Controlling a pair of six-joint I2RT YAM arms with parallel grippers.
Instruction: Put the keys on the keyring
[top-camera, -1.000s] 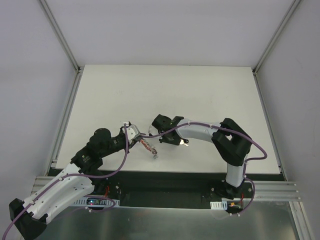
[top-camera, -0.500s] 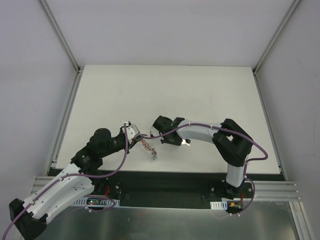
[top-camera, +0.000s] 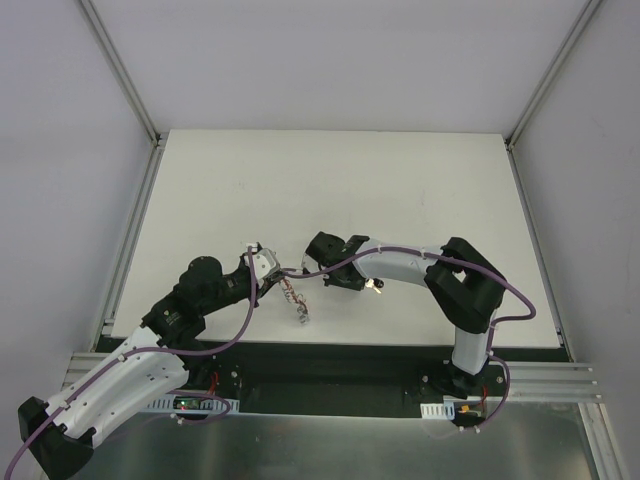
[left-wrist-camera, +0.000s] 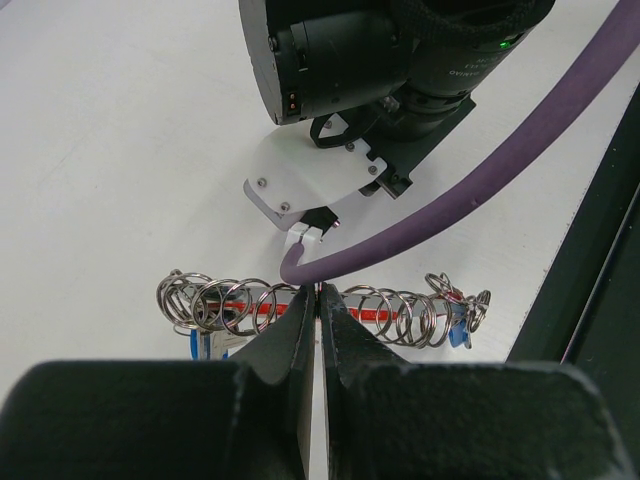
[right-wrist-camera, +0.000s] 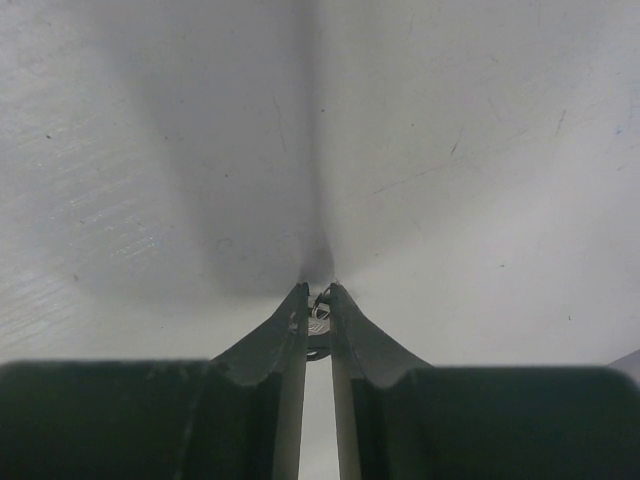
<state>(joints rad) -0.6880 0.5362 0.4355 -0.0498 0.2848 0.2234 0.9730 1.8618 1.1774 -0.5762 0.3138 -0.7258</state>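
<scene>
The keyring (left-wrist-camera: 400, 318), a row of silvery loops, sat pinched across my left gripper (left-wrist-camera: 319, 300), whose fingers were pressed together on it, with a blue bit (left-wrist-camera: 458, 330) at each end. It hung by the table's (top-camera: 400, 180) near edge, left of the middle. My right gripper (right-wrist-camera: 318, 300), just beside it, nipped a silvery bit (right-wrist-camera: 318, 318) that I could not identify.

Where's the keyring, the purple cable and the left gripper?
keyring (left-wrist-camera: 205, 303), left wrist view, silvery coils left of the fingers
purple cable (left-wrist-camera: 500, 172), left wrist view, its middle stretch
left gripper (left-wrist-camera: 318, 297), left wrist view, midway between its fingertips, which pinch the keyring
</scene>
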